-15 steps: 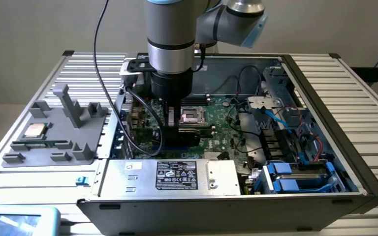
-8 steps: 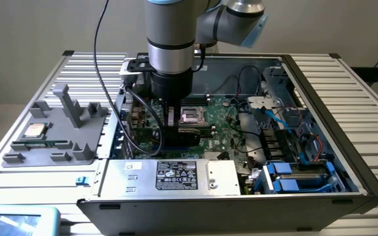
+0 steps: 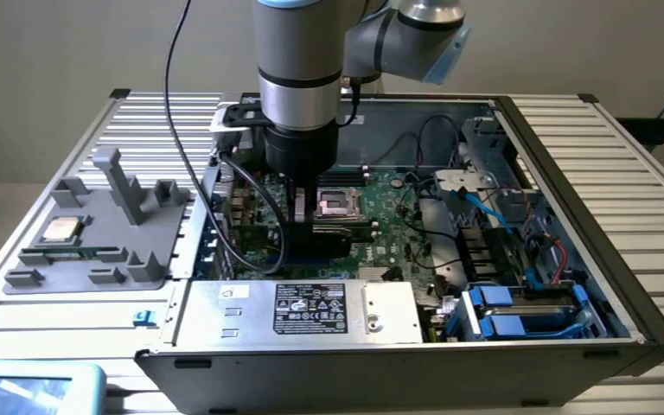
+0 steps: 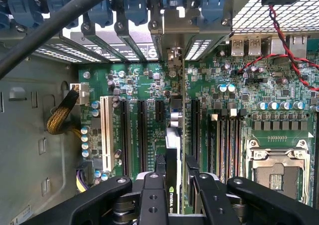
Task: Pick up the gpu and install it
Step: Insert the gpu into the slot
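Note:
The gpu (image 4: 174, 135) stands on edge over the green motherboard (image 4: 144, 85), between two black expansion slots. Its silver end bracket (image 4: 172, 56) reaches the rear slot openings of the case. My gripper (image 4: 175, 171) is shut on the card's upper edge, one black finger (image 4: 159, 170) on each side. In the exterior view the gripper (image 3: 298, 216) is low inside the open computer case (image 3: 563, 173), with the dark card (image 3: 315, 246) under it. Whether the card sits fully in its slot cannot be told.
A grey fixture (image 3: 101, 233) on the exterior view's left holds a square silver chip (image 3: 61, 229) and a narrow green memory stick (image 3: 73, 254). Near the card are the processor socket (image 4: 274, 168), a white slot (image 4: 104, 130), a power supply (image 3: 297, 311), blue drive caddies (image 3: 517, 311) and loose cables (image 3: 470, 207).

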{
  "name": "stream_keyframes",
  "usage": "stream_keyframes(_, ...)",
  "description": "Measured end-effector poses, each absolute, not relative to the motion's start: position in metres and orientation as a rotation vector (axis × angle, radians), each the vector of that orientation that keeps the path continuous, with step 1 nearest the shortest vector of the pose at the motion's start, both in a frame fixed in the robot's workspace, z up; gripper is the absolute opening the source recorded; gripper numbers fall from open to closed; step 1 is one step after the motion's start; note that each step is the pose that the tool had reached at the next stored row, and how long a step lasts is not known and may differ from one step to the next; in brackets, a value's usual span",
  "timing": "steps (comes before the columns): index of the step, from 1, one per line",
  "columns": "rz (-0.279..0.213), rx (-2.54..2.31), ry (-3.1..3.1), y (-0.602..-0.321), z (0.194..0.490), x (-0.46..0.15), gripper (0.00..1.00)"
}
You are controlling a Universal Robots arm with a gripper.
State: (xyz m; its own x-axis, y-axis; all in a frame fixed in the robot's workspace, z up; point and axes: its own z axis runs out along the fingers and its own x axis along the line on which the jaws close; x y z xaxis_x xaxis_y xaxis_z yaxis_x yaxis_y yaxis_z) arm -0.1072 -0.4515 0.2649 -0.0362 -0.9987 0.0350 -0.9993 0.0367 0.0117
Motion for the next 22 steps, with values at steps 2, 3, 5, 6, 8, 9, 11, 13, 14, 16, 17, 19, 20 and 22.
stream_keyframes(2,0.025,2.153,-2.242,-0.4515,0.2646,-0.1072,0.25)
stream_keyframes(3,0.025,2.151,-2.244,-0.4515,0.2646,-0.1072,0.25)
stream_keyframes(5,0.025,2.149,-2.245,-0.4515,0.2646,-0.1072,0.25)
stream_keyframes(6,0.025,2.149,-2.245,-0.4515,0.2646,-0.1072,0.25)
stream_keyframes(8,0.025,2.149,-2.245,-0.4515,0.2646,-0.1072,0.25)
stream_keyframes(9,0.024,2.149,-2.245,-0.4515,0.2646,-0.1072,0.25)
stream_keyframes(11,0.025,2.150,-2.246,-0.4515,0.2642,-0.1079,0.25)
stream_keyframes(13,0.026,2.150,-2.246,-0.4515,0.2643,-0.1078,0.25)
stream_keyframes(14,0.026,2.150,-2.246,-0.4515,0.2643,-0.1078,0.25)
stream_keyframes(16,0.026,2.150,-2.246,-0.4515,0.2643,-0.1079,0.25)
stream_keyframes(17,0.027,2.150,-2.246,-0.4516,0.2642,-0.1079,0.25)
stream_keyframes(19,0.030,2.151,-2.247,-0.4516,0.2639,-0.1079,0.25)
stream_keyframes(20,0.030,2.151,-2.248,-0.4515,0.2638,-0.1079,0.25)
stream_keyframes(22,0.030,2.151,-2.248,-0.4515,0.2637,-0.1079,0.25)
